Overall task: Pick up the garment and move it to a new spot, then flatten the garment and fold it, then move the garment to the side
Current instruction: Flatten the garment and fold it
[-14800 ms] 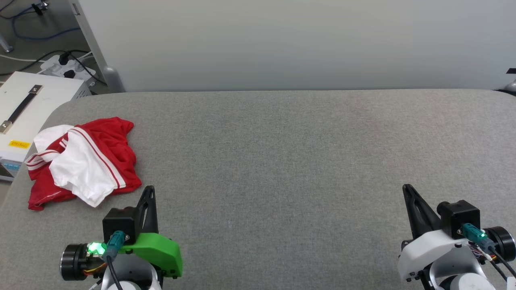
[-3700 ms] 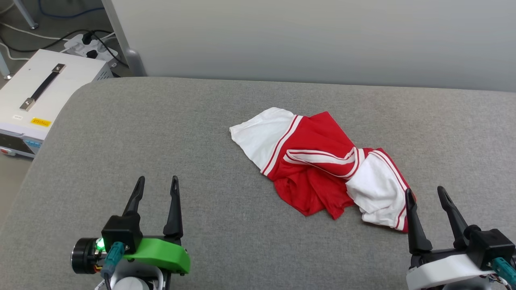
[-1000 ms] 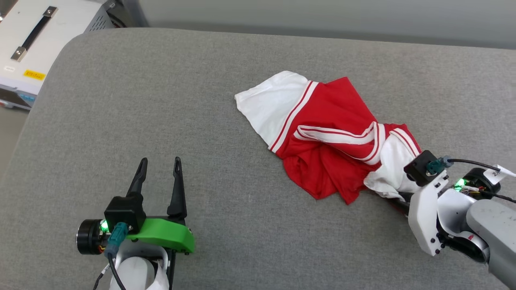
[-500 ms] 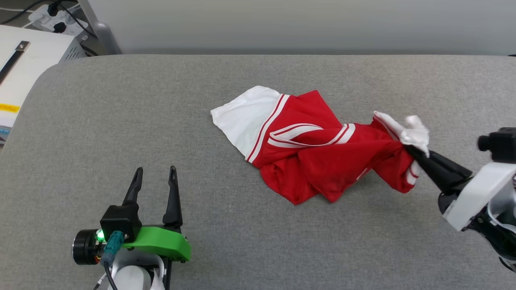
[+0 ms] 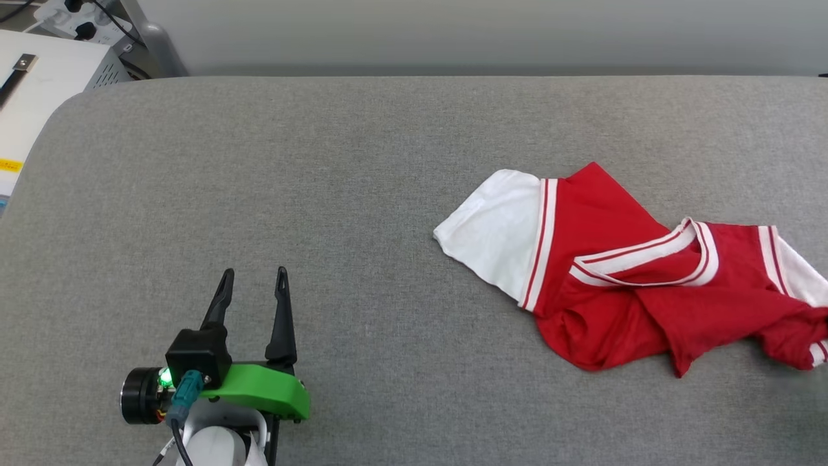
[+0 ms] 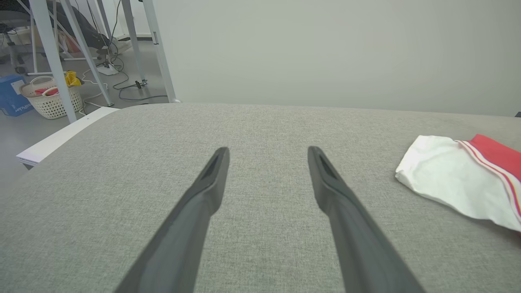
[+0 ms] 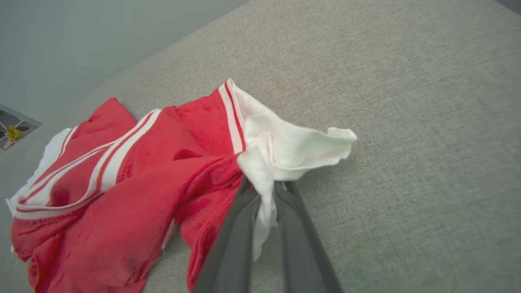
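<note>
Red-and-white, the garment (image 5: 621,291) is laid across the right of the head view on the grey surface (image 5: 323,162), long axis left to right, one white sleeve pointed left, the other pinched by the closed right gripper (image 7: 264,190); the left gripper (image 5: 253,285) is held wide, empty.

Red, white-sleeved, stripe-trimmed garment (image 5: 621,278); grey table (image 5: 323,194).
</note>
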Tool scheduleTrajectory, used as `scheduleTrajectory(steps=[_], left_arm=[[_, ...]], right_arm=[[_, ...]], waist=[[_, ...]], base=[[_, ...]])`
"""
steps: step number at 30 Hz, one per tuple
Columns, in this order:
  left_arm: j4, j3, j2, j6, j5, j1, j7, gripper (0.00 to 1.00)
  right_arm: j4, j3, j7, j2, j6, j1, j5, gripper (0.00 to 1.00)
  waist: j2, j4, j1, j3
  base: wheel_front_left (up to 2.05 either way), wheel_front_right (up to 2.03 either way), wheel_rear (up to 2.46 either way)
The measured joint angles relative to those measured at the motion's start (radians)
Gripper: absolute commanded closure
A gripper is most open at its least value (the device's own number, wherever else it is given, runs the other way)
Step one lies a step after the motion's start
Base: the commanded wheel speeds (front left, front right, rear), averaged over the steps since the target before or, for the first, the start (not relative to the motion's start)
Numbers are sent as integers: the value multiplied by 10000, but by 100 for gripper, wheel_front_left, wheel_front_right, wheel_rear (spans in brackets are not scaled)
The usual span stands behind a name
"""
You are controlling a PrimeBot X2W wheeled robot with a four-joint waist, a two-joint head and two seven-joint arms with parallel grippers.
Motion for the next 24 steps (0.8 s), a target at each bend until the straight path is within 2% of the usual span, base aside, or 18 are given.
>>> scheduleTrajectory(steps=[4,7,8,9,10,13,16,20,22,24], left_arm=[[19,-23,0,2,-2,-1,0,0],[31,-2,0,2,0,-1,0,0],[33,12,0,2,0,0,0,0],[36,27,0,2,0,0,0,0],[42,35,0,2,0,1,0,0],[75,42,0,0,2,11,0,0],[71,96,0,-8,25,16,0,0],[-8,209,0,-54,113,35,0,0],[-54,245,-2,-96,178,37,0,0],[-117,284,0,-182,224,34,0,0]], right_arm=[[1346,6,157,353,0,15,-123,100],[1730,2,104,594,0,-7,-219,100],[1806,-12,0,656,0,-44,-245,65],[1893,-10,-96,690,0,-89,-336,3],[1981,-17,-261,704,0,-126,-500,0],[2276,-178,-759,669,-2,-281,-1124,0],[2385,-872,-945,640,-2,-518,-1939,0],[1342,-3114,-965,713,-2,-713,-4245,0],[391,-4203,-980,1104,-2,-616,-5390,0],[-890,-5219,-989,1822,-2,-273,-6619,0]], waist=[[0,57,0,-8],[0,61,0,-46],[0,52,0,-63],[0,43,0,-82],[0,34,0,-114],[0,19,0,-234],[0,14,0,-360],[0,-41,0,-500],[1,-69,0,-566],[0,-86,0,-642]], base=[[0,0,0],[0,0,0],[0,0,0],[0,0,0],[0,0,0],[0,0,0],[0,0,0],[0,0,0],[0,0,0],[0,0,0]])
